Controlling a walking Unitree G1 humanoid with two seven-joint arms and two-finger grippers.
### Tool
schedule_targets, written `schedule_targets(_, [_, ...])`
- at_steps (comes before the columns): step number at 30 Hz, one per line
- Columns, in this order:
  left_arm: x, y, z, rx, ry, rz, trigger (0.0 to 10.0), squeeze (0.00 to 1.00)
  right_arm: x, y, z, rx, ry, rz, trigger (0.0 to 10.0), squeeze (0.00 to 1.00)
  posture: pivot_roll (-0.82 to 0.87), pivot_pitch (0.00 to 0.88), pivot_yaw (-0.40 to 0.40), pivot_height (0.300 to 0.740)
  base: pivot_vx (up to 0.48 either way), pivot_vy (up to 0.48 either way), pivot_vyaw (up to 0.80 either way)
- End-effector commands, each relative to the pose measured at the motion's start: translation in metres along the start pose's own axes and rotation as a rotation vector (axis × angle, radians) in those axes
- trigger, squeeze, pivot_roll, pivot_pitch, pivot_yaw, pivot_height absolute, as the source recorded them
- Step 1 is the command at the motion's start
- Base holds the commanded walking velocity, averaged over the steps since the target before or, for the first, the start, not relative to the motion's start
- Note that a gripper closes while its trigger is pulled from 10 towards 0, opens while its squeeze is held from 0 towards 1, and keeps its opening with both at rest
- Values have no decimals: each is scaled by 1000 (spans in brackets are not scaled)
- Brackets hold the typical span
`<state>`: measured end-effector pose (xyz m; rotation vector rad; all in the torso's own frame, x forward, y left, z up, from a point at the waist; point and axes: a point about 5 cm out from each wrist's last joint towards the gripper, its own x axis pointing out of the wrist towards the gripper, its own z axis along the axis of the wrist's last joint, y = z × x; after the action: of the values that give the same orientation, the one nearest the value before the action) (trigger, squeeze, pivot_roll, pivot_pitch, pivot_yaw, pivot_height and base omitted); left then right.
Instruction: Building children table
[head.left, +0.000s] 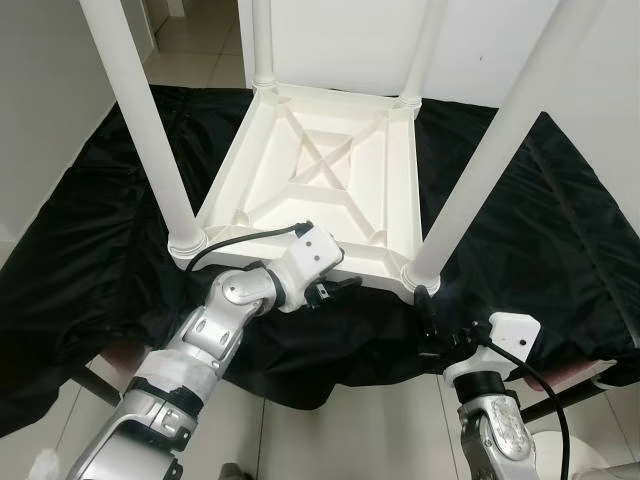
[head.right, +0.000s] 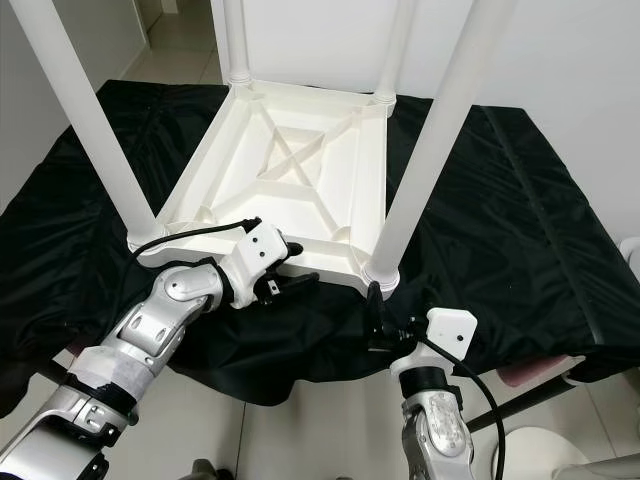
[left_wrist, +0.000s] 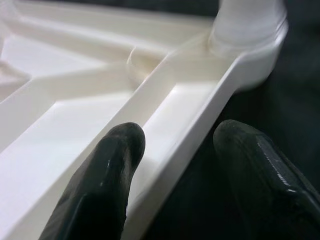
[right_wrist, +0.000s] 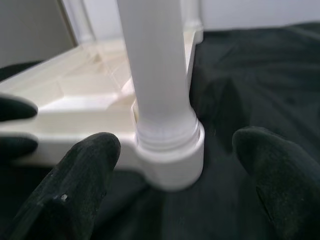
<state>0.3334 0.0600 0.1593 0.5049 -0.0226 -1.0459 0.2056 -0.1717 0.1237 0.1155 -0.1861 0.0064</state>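
White children's table (head.left: 320, 180) lay upside down on a black cloth (head.left: 560, 230) that covered a low surface, four white legs standing up out of its corner sockets. The cloth was wrinkled and glossy, spreading well past the table on the left, right and near sides and draping over the near edge of the surface. Beyond the cloth near the table's far-left corner, beige tiled floor (head.left: 195, 40) showed; a white wall (head.left: 50, 100) ran along the table's left side, and more pale tile (head.left: 340, 430) sat below the cloth's near edge. Left gripper (head.left: 335, 287) was at the table's near rim, fingers parted and straddling the rim wall, one finger (left_wrist: 100, 185) inside the tray underside, the other outside over the cloth; no firm clamp visible. Right gripper (right_wrist: 175, 160) was at the table's near-right corner, fingers apart on either side of the socket (right_wrist: 172, 152) holding the near-right leg (head.left: 470, 170), not touching it. In the right wrist view the left gripper's black fingertips (right_wrist: 15, 125) showed by the table's near rim. A white rounded object (head.right: 545, 455) sat on the floor beyond the table's near-right corner, unclear what
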Motion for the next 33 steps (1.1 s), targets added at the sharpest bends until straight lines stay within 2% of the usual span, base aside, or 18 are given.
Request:
schedule_targets(1, [4, 0, -11, 45, 63, -50, 10000, 0, -2, -4, 2, -2, 10, -9, 10000, 0, -95, 87, 48, 740, 0, 0, 0])
schedule_targets(11, [12, 11, -25, 86, 171, -66, 10000, 0, -1, -2, 2, 3, 8, -9, 10000, 0, -107, 88, 64, 740, 0, 0, 0])
schedule_targets(19, [11, 21, -28, 50, 196, -85, 10000, 0, 1, 0, 2, -1, 8, -8, 10000, 0, -109, 84, 73, 740, 0, 0, 0])
schedule_targets(20, [12, 22, -29, 50, 197, -85, 6980, 0, 2, 0, 2, -1, 8, -9, 10000, 0, -111, 85, 76, 740, 0, 0, 0])
schedule_targets(21, [12, 22, -29, 50, 197, -85, 6980, 0, 2, 0, 2, -1, 8, -9, 10000, 0, -111, 85, 76, 740, 0, 0, 0])
schedule_targets(22, [12, 23, -29, 51, 199, -84, 5922, 0, 2, 0, 2, -1, 8, -9, 10000, 0, -111, 85, 76, 740, 0, 0, 0])
schedule_targets(24, [12, 23, -29, 50, 199, -86, 5922, 0, 3, 0, 2, -1, 7, -9, 10000, 0, -112, 85, 78, 740, 0, 0, 0])
schedule_targets(25, [12, 23, -30, 50, 199, -88, 4745, 0, 3, 0, 2, -2, 7, -9, 10000, 0, -112, 85, 78, 740, 0, 0, 0])
schedule_targets(26, [12, 23, -30, 51, 200, -89, 5608, 0, 3, 0, 1, -2, 7, -9, 10000, 0, -112, 85, 78, 740, 0, 0, 0])
schedule_targets(27, [13, 23, -30, 52, 201, -89, 10000, 0, 3, 0, 1, -3, 7, -9, 10000, 0, -112, 85, 78, 740, 0, 0, 0])
schedule_targets(33, [14, 26, -30, 46, 203, -75, 10000, 0, 6, 2, 0, -10, 14, -11, 10000, 0, -110, 87, 76, 740, 0, 0, 0])
